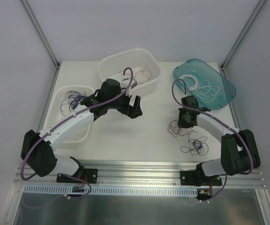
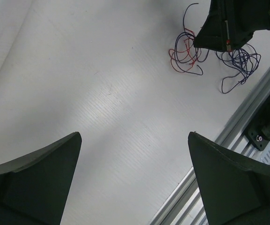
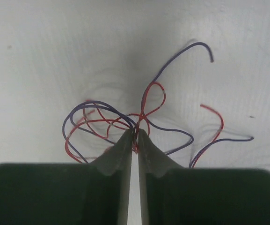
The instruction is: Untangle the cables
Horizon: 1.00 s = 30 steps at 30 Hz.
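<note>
A tangle of thin red and purple cables lies on the white table under my right gripper, which is shut on strands of it at the fingertips. In the top view the right gripper sits over this tangle, and a second purple bunch lies nearer the front. My left gripper is open and empty above the middle of the table; its wrist view shows the tangle far off. White cables lie in the teal bin, purple ones in the left basket, red ones in the white tub.
A white tub stands at the back centre, a teal bin at the back right, a white mesh basket at the left. A metal rail runs along the table's front edge.
</note>
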Each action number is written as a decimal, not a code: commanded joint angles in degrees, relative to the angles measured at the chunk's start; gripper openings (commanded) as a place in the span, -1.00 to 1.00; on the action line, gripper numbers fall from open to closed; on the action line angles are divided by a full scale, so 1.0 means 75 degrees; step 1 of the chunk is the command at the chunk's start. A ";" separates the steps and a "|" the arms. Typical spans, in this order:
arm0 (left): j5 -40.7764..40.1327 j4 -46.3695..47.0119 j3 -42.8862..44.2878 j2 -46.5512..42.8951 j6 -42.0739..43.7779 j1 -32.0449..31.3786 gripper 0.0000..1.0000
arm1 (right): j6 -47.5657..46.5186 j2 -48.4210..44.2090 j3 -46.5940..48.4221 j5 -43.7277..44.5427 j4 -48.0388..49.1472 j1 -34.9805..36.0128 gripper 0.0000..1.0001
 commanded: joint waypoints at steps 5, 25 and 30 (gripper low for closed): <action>0.0213 0.0126 -0.0035 0.0282 0.0498 -0.0203 0.98 | -0.1383 -0.0146 0.0305 -0.1967 0.0817 0.0847 -0.99; -0.0489 0.0290 0.0609 0.2403 -0.3251 -0.0894 0.19 | 0.1813 0.0604 0.0774 -0.1454 0.1473 0.2114 -0.96; -0.0478 0.0337 0.0762 0.2872 -0.3521 -0.0976 0.05 | 0.2049 0.0615 0.0763 -0.1336 0.1590 0.2208 -0.95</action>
